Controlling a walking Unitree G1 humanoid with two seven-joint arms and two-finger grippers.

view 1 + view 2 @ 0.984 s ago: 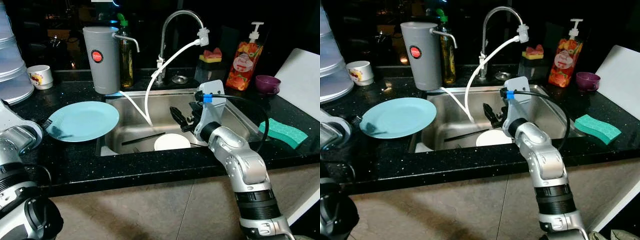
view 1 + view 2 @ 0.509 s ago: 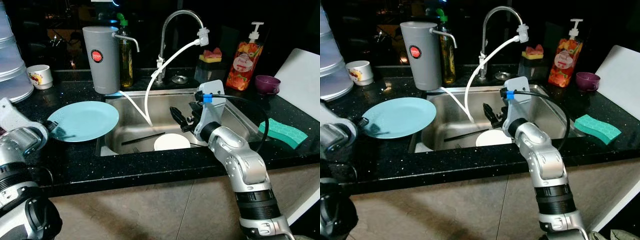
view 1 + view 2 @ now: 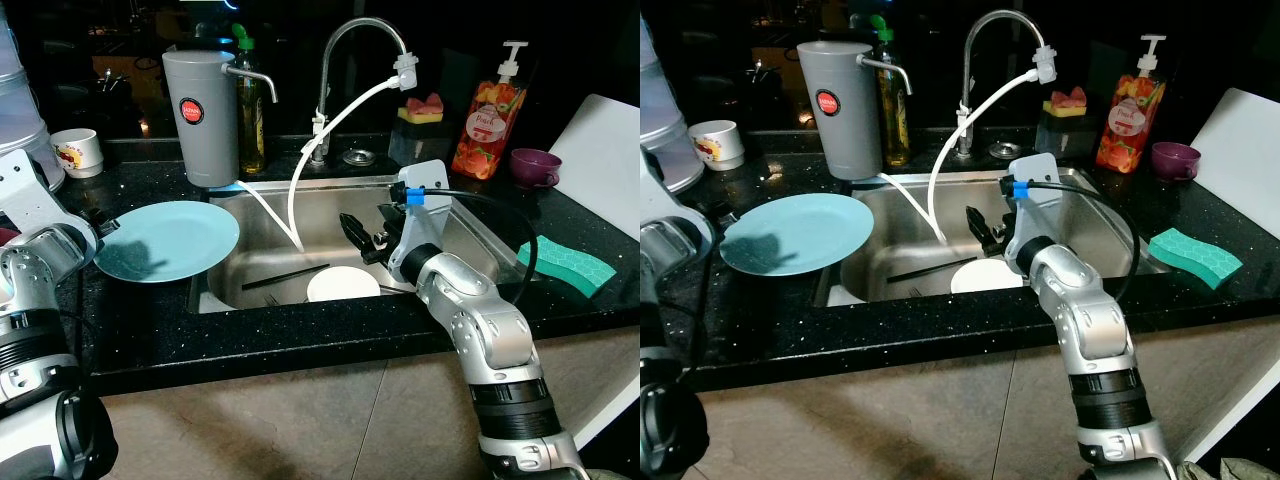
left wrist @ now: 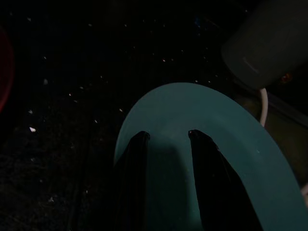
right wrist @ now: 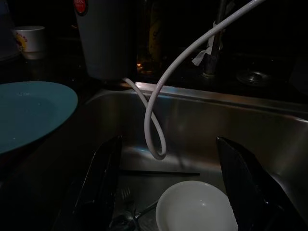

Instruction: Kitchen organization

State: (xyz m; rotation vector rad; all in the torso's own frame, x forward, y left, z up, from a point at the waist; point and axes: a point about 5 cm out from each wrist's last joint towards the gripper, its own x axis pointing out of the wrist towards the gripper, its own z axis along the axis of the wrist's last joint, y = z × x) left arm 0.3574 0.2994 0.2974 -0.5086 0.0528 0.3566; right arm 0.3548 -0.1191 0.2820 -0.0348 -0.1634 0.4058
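Note:
A teal plate [image 3: 170, 240] lies on the black counter, its right edge reaching over the sink's [image 3: 470, 225] left rim. My left gripper [image 4: 168, 134] is at the plate's left rim [image 3: 100, 228], open, both black fingers spread over the teal surface. My right gripper [image 3: 362, 235] hangs open over the sink, above and behind a white bowl [image 3: 343, 284]. In the right wrist view the bowl [image 5: 195, 207] lies below the two spread fingers, with cutlery [image 5: 127, 211] and a dark stick [image 5: 159, 172] on the sink floor.
A grey water dispenser [image 3: 200, 115] with a white hose [image 3: 300, 190] looping into the sink stands behind the plate. The faucet [image 3: 355, 40], a soap bottle [image 3: 490, 115], a purple cup [image 3: 535, 167], a green sponge [image 3: 565, 265] and a white mug [image 3: 75, 150] are on the counter.
My left arm has risen and moved in toward the plate's left rim, throwing a shadow on the plate. The right arm and the bowl have not moved.

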